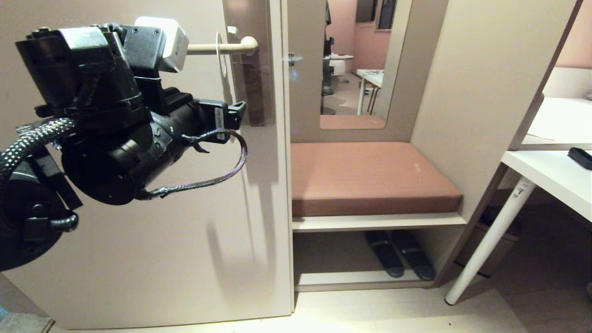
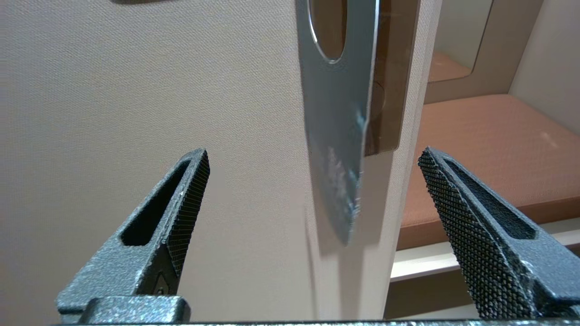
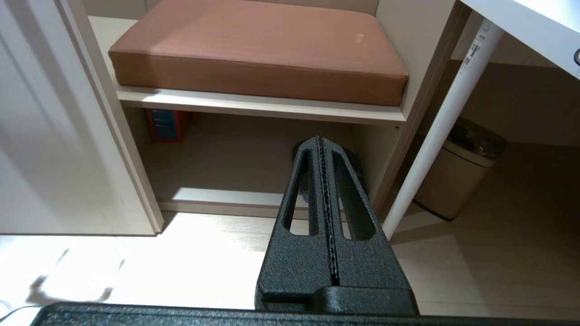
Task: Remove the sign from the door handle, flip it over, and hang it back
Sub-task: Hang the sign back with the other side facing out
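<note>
Fingers [image 2: 186, 199] of the left hand [image 2: 312, 194] stand spread wide with nothing between them touched; the sign [image 2: 337, 136] hangs edge-on in the gap, clear of both pads. Its oval hole sits over the door handle [image 1: 222, 47], so the card dangles against the brown-grey plate [image 1: 252, 69] near the edge of the beige door [image 1: 185, 231]. Beyond the door lies a brown cushion [image 1: 370, 178] on a shelf, with a white table [image 1: 550, 178] further right. Well above the floor, the right hand [image 3: 322, 140] is parked, pressed fully closed and empty.
</note>
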